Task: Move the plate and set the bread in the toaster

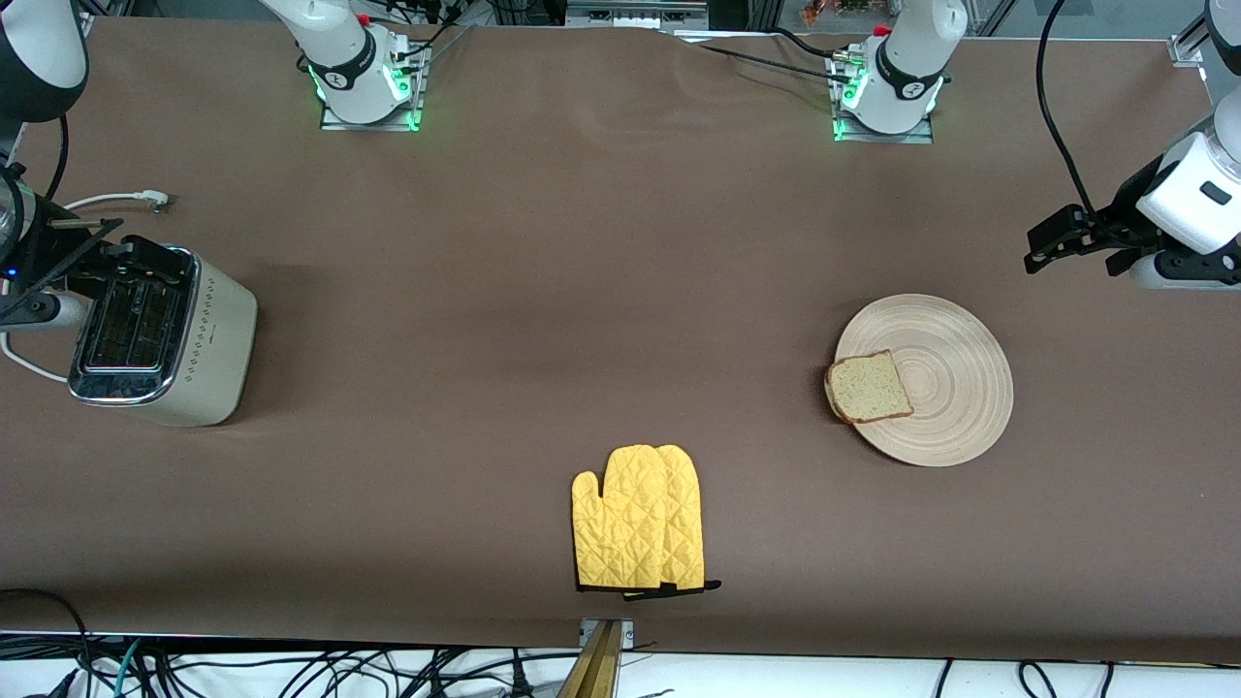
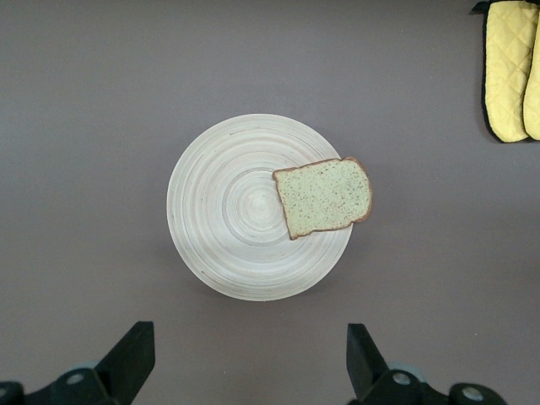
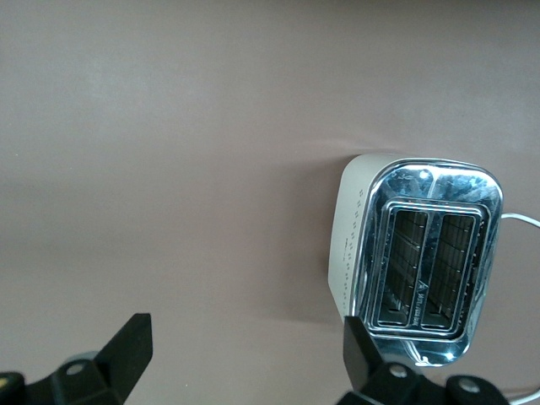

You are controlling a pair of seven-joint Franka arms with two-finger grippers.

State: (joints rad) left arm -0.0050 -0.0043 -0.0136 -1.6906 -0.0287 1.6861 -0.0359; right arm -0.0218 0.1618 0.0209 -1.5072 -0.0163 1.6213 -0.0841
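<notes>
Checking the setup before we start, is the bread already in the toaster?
No, the bread lies on the plate, and the toaster slots are empty.

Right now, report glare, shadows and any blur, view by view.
Front view: even light, a soft shadow beside the toaster, green glow at both arm bases. Left wrist view: flat light, plate and bread sharp, hardly any shadow. Right wrist view: the toaster's chrome top mirrors bright highlights; the open right gripper fingers show only as dark shapes.
</notes>
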